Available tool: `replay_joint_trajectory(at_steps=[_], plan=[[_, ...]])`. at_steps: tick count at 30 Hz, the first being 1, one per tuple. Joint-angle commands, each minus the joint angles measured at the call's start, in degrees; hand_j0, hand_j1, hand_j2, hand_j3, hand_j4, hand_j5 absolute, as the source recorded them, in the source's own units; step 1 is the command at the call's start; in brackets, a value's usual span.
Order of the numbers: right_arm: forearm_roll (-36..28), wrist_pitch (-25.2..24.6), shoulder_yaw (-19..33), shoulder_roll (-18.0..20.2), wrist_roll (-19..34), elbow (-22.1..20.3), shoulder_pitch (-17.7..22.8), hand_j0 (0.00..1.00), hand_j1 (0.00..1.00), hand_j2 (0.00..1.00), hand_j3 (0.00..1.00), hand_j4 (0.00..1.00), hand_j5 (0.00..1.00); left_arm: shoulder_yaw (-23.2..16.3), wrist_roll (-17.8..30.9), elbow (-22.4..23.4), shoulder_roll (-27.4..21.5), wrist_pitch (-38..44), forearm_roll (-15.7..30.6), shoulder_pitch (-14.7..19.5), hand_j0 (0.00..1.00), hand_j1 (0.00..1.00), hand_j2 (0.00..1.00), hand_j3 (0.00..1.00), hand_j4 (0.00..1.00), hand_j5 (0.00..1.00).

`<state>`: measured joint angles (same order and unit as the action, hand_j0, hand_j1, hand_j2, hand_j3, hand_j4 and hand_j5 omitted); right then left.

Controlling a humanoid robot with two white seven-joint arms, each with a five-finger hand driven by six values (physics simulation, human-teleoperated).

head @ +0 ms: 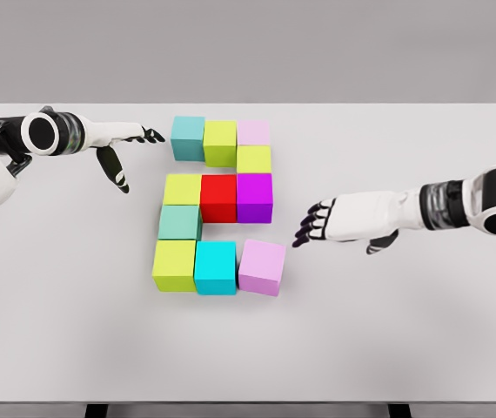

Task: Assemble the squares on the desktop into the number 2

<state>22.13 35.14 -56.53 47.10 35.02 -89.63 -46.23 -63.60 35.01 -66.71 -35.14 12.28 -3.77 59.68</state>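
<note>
left hand [130,148]: fingers spread, empty, hovering over table [48,305] just left of teal cube [188,137] | cubes: laid out as a 2, top row teal–lime–pale pink, bottom row ending in lilac cube [262,266], slightly askew | right hand [331,219]: fingers relaxed, empty, near lilac cube, apart

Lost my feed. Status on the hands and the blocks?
Left hand open, beside the teal block. Right hand open, holding nothing. Blocks form a 2; bottom pink block sits slightly askew. Nothing in the way.
</note>
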Motion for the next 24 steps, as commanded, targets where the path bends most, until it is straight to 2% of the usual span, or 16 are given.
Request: replay_joint_trajectory(at_steps=[1, 10, 22, 24], plan=[[-0.2, -0.1, -0.2, -0.3, 0.0, -0.7, 0.0, 1.00, 1.00, 1.00, 1.00, 1.00, 1.00, 0.1, 0.0, 0.0, 0.0, -0.1, 0.0, 0.0, 1.00, 1.00, 1.00, 1.00, 1.00, 1.00], [-0.5, -0.1, -0.2, -0.3, 0.0, -3.7, 0.0, 1.00, 1.00, 1.00, 1.00, 1.00, 1.00, 0.1, 0.0, 0.1, -0.2, -0.1, 0.0, 0.0, 1.00, 1.00, 1.00, 1.00, 1.00, 1.00], [-1.2, -0.1, 0.3, 0.0, 0.0, -3.0, -1.7, 1.00, 1.00, 1.00, 1.00, 1.00, 1.00, 0.0, 0.0, 0.0, -0.1, -0.1, 0.0, -0.1, 1.00, 1.00, 1.00, 1.00, 1.00, 1.00], [-3.3, -0.1, 0.4, 0.4, 0.0, -2.5, -2.0, 1.00, 1.00, 1.00, 1.00, 1.00, 1.00, 0.0, 0.0, -0.1, -0.1, -0.1, 0.0, 0.0, 1.00, 1.00, 1.00, 1.00, 1.00, 1.00]])
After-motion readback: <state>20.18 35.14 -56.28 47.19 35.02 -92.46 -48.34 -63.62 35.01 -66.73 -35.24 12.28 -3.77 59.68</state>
